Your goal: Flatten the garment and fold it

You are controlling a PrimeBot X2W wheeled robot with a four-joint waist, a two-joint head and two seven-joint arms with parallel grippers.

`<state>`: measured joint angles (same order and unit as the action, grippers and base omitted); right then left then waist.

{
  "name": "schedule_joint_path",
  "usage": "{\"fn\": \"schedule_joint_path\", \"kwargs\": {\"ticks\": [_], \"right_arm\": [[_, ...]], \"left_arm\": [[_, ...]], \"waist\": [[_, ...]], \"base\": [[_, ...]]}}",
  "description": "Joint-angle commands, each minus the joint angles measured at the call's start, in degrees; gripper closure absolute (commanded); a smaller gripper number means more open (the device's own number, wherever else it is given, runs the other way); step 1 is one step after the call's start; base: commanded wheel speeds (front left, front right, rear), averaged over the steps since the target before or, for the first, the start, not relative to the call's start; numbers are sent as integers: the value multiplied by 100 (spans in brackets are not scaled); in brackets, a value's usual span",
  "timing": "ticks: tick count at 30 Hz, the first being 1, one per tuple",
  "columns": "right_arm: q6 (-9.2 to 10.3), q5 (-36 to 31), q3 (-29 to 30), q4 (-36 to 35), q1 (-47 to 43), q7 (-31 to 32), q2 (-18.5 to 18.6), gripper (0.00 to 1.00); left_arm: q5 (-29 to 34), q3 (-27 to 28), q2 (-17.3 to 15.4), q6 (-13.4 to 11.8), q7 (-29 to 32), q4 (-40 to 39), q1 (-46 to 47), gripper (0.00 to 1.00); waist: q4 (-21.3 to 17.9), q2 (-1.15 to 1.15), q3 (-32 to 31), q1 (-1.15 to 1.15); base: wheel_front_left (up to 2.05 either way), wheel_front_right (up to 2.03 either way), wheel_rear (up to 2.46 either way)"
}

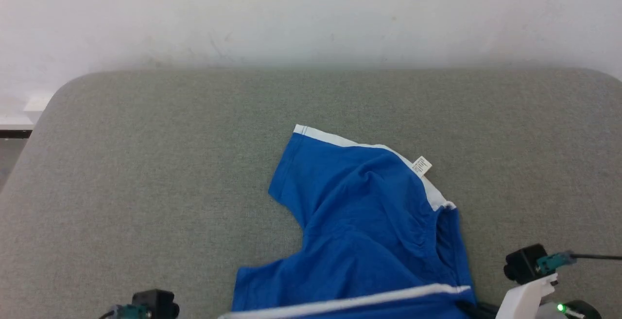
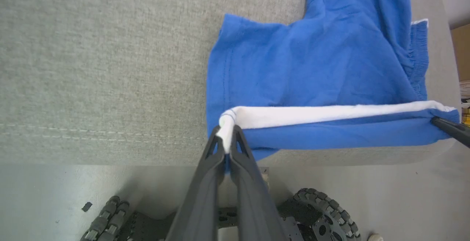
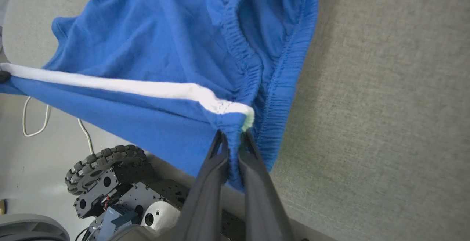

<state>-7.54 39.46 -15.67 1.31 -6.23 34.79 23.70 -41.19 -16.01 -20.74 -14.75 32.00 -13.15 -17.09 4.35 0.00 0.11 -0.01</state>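
Two hands, both clamped on cloth.

Left hand point(image 2: 227, 138): long dark fingers pressed together on a white-trimmed corner of the garment point(image 1: 369, 221), at one end of its white stripe point(image 2: 330, 114). The cloth inside the pinch is hidden by the fingertips.

Right hand point(image 3: 232, 138): fingers closed on the other end of that stripe, where it meets the gathered waistband point(image 3: 249, 68). A fold of blue hangs between and below the fingers, its end covered by them.

Stripe: drawn taut in a straight line from hand to hand, along the near edge of the counter point(image 1: 146, 163). A blue flap below it hangs past that edge.

Garment, remainder: bright blue shorts, rumpled, lying on the grey fabric-covered counter, right of centre in the head view. A second white band point(image 1: 350, 141) runs along the far edge. A small white tag point(image 1: 421, 166) sits just beside that band; its print is too small to read. The near edge is cut off by the bottom of the head view.

Wrist cameras: black housings point(image 1: 527, 263) at the lower corners of the head view, the left one partly cut off.

Surroundings: pale wall point(image 1: 311, 17) beyond the counter. Grey floor point(image 2: 55, 189) lies below its near edge. Ridged wheels point(image 2: 323, 211) of the robot's base show partly behind the fingers. One loop of white cable point(image 3: 35, 123) lies on the floor, its ends out of sight.
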Motion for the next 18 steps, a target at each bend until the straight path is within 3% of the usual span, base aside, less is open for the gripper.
{"fn": "schedule_joint_path", "kwargs": {"ticks": [1, 8, 14, 18], "right_arm": [[5, -129, 160, -157, 33, 4, -120, 100], [5, -715, 827, -395, 483, 102, -564, 100], [5, -1239, 1182, -390, 1297, 387, -874, 100], [5, -1429, 1266, -173, 1899, 438, -1029, 100]], "left_arm": [[56, 60, -22, 23, -162, -131, 125, 100], [455, -59, 16, 501, -628, 151, 1540, 100], [806, -299, 85, 1070, -814, 1286, 3379, 100], [969, -384, 232, 1290, -963, 2134, 4442, 100]], "waist": [[-20, 0, 6, 1], [-44, 0, 299, 1], [-269, 0, 965, 1], [-507, 0, 1392, 1]], "base": [[0, 0, 0], [0, 0, 0], [0, 0, 0], [0, 0, 0]]}}
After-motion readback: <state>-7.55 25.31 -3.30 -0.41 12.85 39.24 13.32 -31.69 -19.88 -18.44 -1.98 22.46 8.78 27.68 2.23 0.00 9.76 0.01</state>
